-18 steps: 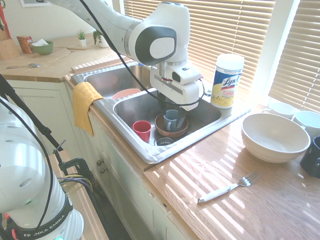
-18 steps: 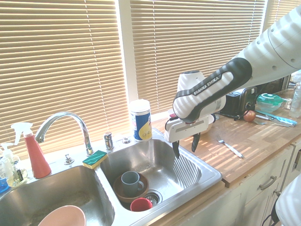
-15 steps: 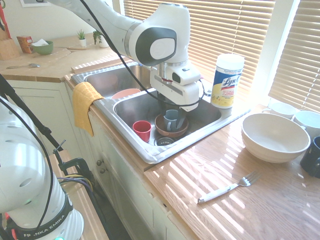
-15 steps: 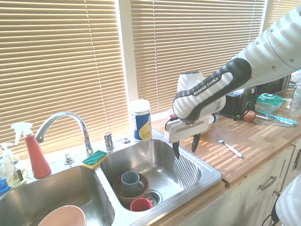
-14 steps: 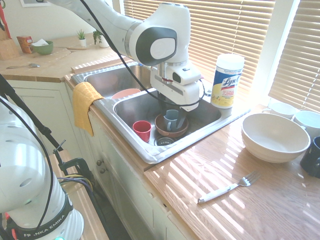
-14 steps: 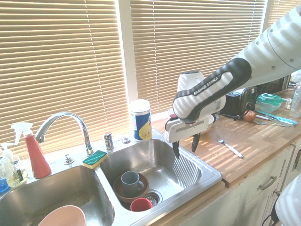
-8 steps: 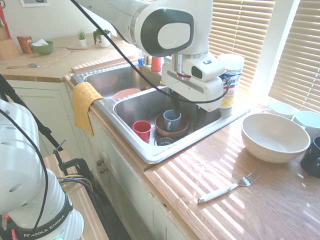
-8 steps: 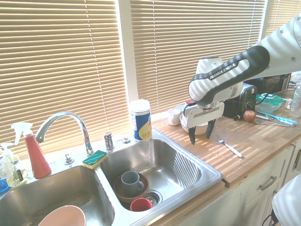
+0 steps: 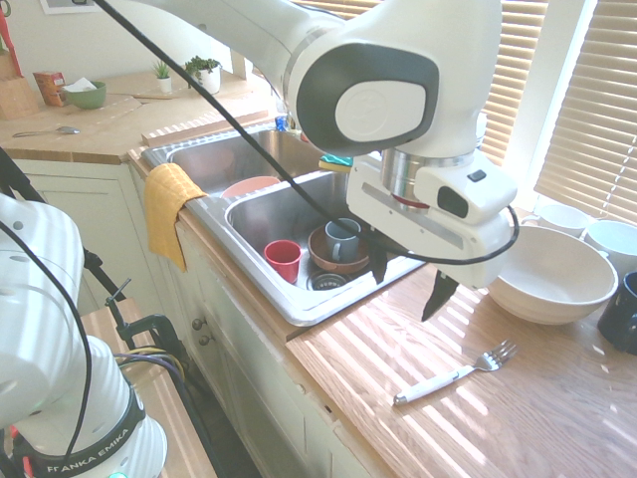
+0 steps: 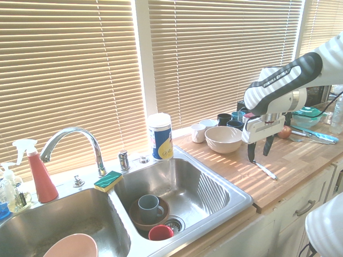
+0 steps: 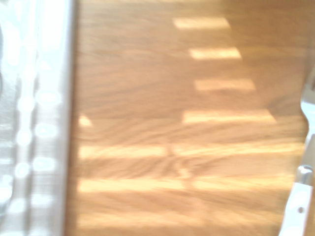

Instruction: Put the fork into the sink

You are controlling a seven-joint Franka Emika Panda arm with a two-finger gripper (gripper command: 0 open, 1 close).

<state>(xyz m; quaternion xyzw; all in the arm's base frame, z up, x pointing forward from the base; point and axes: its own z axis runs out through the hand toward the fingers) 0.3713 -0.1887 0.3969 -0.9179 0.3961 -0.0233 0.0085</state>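
Open tool (image 9: 406, 289) above the desk (image 9: 537, 428)

Jaws wide and empty; the fork (image 9: 456, 373) lies near the sink (image 9: 312, 317).

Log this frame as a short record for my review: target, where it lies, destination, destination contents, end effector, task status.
target: fork, white handle, metal tines
target location: flat on the wooden counter, beside the sink
destination: double-basin steel sink
destination contents: red cup; blue-grey mug in a brown bowl; pink dish in the other basin
end effector: open, nothing held, above the counter near the fork
task status: fork not yet in the sink
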